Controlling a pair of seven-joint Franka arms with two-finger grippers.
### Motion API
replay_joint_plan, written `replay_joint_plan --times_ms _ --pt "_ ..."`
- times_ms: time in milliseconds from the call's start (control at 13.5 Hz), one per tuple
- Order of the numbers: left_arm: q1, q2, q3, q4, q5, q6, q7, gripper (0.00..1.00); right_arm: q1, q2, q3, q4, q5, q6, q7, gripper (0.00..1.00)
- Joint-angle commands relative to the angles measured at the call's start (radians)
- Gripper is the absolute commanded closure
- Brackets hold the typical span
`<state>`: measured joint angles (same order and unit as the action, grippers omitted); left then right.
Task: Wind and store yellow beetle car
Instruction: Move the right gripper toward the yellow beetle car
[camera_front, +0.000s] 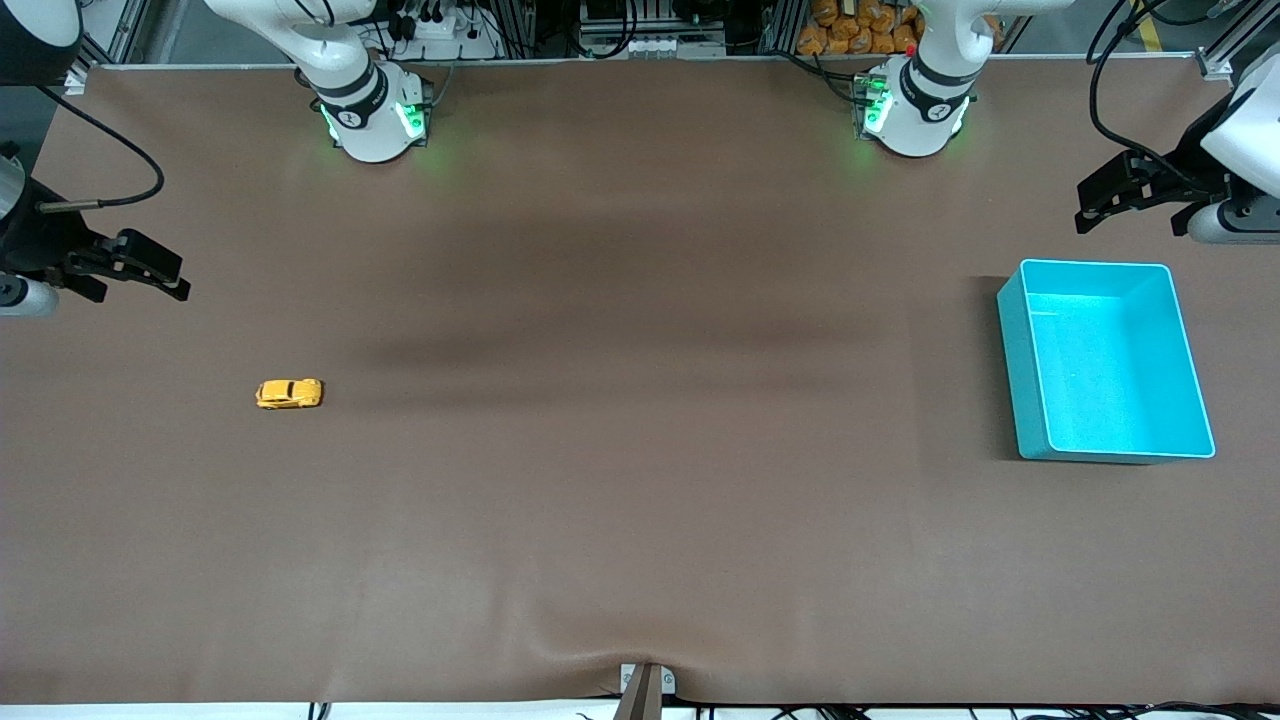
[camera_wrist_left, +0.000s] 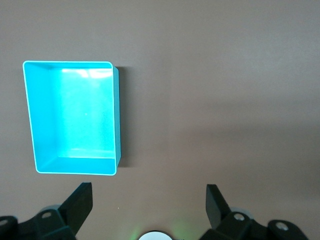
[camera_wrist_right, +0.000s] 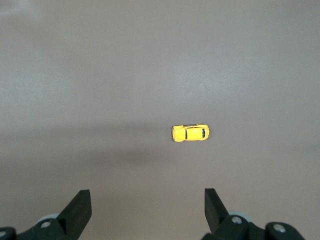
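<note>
Two raised, open end effectors (camera_front: 150, 265) (camera_front: 1110, 195)

Glossy yellow beetle car (camera_front: 289, 393), matt brown table covering (camera_front: 640, 520)

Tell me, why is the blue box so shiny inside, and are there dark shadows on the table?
In the left wrist view, light glares pale off the floor of the cyan bin; in the front view, no such glare shows, and long soft shadows band the table; in the right wrist view, a faint shadow smudge lies near the yellow beetle car.
</note>
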<state>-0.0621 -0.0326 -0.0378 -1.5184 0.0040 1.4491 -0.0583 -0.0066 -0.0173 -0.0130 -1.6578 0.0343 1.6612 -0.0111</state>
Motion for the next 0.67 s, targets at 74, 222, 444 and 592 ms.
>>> replay_joint_plan --times_ms 74,222,444,592 --pt "-0.002 -0.018 0.003 -0.005 -0.021 0.007 -0.008 0.0 -0.01 0.025 -0.004 0.019 -0.021 -0.092 0.01 0.0" --pt "-0.004 -0.02 -0.001 -0.006 -0.021 0.005 -0.006 0.0 -0.024 0.025 -0.005 0.026 -0.024 -0.092 0.002 0.0" --pt "-0.002 -0.018 0.003 -0.002 -0.019 0.005 0.011 0.0 -0.067 0.062 -0.004 0.032 -0.021 -0.095 0.012 0.0" --pt "-0.001 -0.017 0.004 -0.002 -0.021 0.005 0.011 0.0 -0.09 0.077 -0.007 0.032 -0.025 -0.126 0.013 0.0"
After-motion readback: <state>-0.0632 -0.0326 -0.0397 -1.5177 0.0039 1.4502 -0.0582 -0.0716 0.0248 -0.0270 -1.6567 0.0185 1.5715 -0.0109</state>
